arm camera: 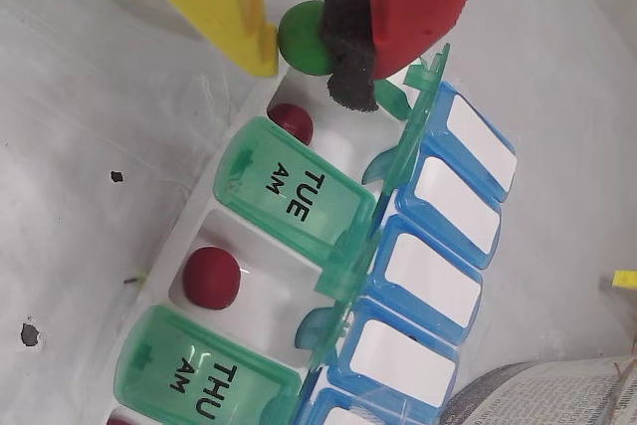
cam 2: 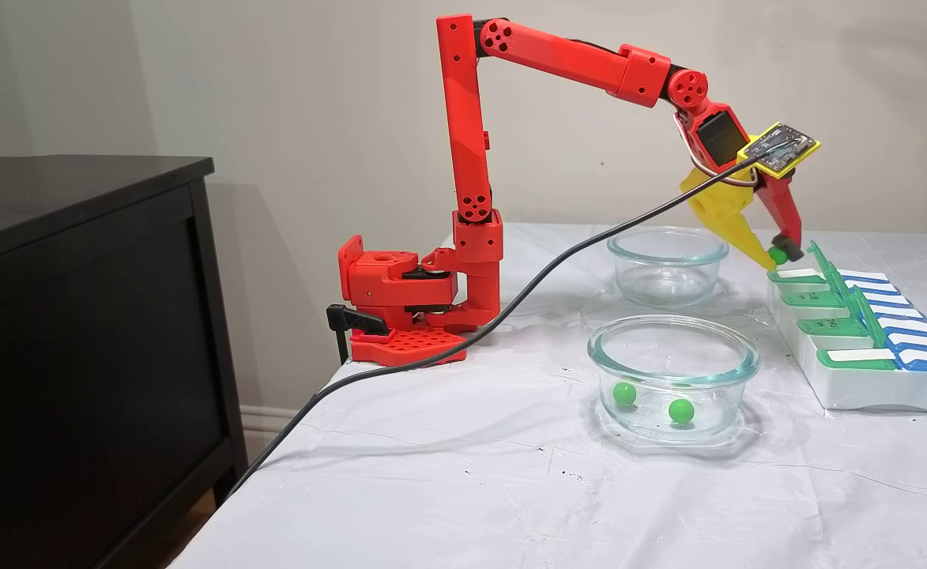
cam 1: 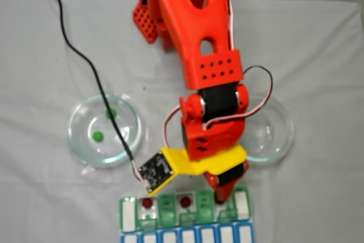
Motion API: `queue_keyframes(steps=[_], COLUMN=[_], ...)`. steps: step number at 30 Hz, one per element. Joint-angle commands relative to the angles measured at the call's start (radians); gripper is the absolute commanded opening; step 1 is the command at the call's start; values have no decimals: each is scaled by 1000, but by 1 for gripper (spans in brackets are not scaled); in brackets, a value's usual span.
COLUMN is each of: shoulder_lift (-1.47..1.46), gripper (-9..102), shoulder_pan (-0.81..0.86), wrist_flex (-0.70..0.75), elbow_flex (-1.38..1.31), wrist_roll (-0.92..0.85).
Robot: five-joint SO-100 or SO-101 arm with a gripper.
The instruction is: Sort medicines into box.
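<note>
My gripper [arm camera: 311, 45] is shut on a green medicine ball [arm camera: 299, 39], pinched between the yellow finger and the black-padded red finger. It hangs just above one end of the box [arm camera: 393, 276], beside the open cell that holds a red ball [arm camera: 291, 123]. Another red ball [arm camera: 212, 278] lies in the open cell between the shut TUE and THU lids. In a fixed view the gripper [cam 2: 778, 255] holds the ball over the far end of the box [cam 2: 866, 387]. Two green balls [cam 2: 625, 393] [cam 2: 680, 410] lie in the near glass dish [cam 2: 672, 348].
A second glass dish [cam 2: 667, 265] stands behind the first, close to the gripper. A black cable [cam 1: 85, 58] crosses the white cloth and the left dish [cam 1: 77, 140] toward the wrist camera. The arm's base [cam 2: 400, 304] is clamped at the table's edge beside a dark cabinet [cam 2: 76, 332].
</note>
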Motion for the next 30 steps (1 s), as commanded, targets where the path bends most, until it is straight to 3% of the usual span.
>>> queue_keyframes(steps=[1,24,27,30], shoulder_lift=[-9,-94,-106,-109], gripper=[0,0,11,15], shoulder_pan=[-28,-43,-51,-52], wrist_flex=[-38,-190,-187,-183], elbow_flex=[-118,-98,-89,-89], wrist_roll=[3,9,-2,-2])
